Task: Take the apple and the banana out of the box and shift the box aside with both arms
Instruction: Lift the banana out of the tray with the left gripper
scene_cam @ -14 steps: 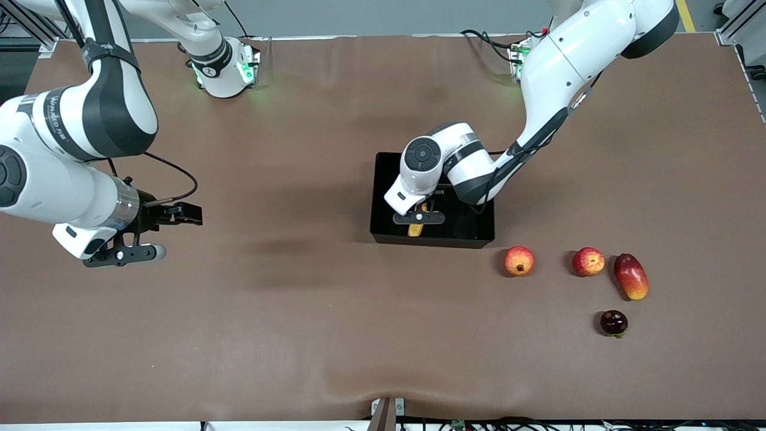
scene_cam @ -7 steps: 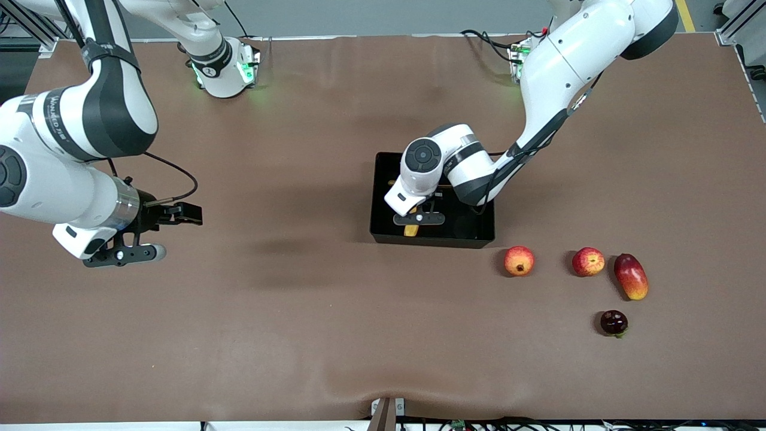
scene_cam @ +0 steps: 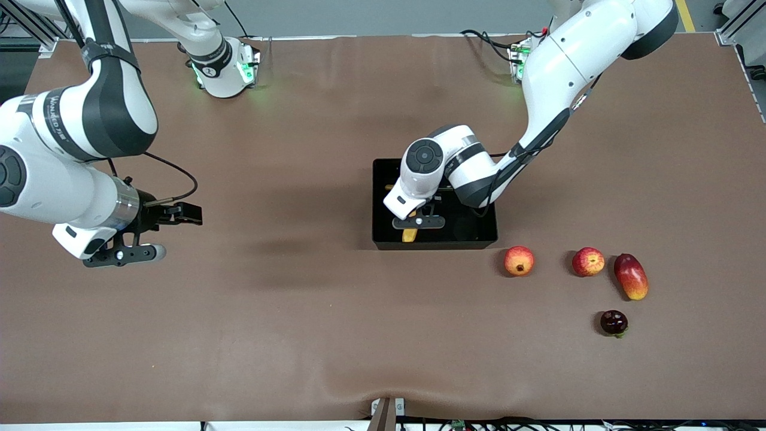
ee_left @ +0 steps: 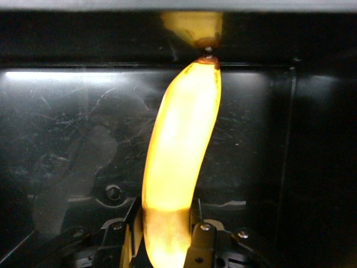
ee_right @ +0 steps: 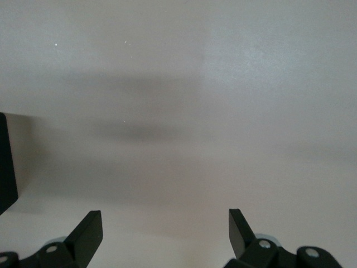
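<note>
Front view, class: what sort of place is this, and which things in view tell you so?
Probably a robotics lab. Two robot arms stand on green-lit bases bolted along a brown-covered table, cables trail off its edge, and fruit such as an apple is laid out like test props.

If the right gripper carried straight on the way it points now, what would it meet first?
Probably just the bare table. The right gripper, jaws open, points down at plain tabletop, with only a dark edge, maybe the black tray, off to one side.

One banana (scene_cam: 409,234) between the left gripper's (scene_cam: 418,222) jaws, inside one black tray (scene_cam: 383,239). Outside the jaws: one apple (scene_cam: 588,261), one crowned red-orange fruit (scene_cam: 519,260), one mango (scene_cam: 631,276), one dark fruit (scene_cam: 614,322), possibly a plum.
</note>
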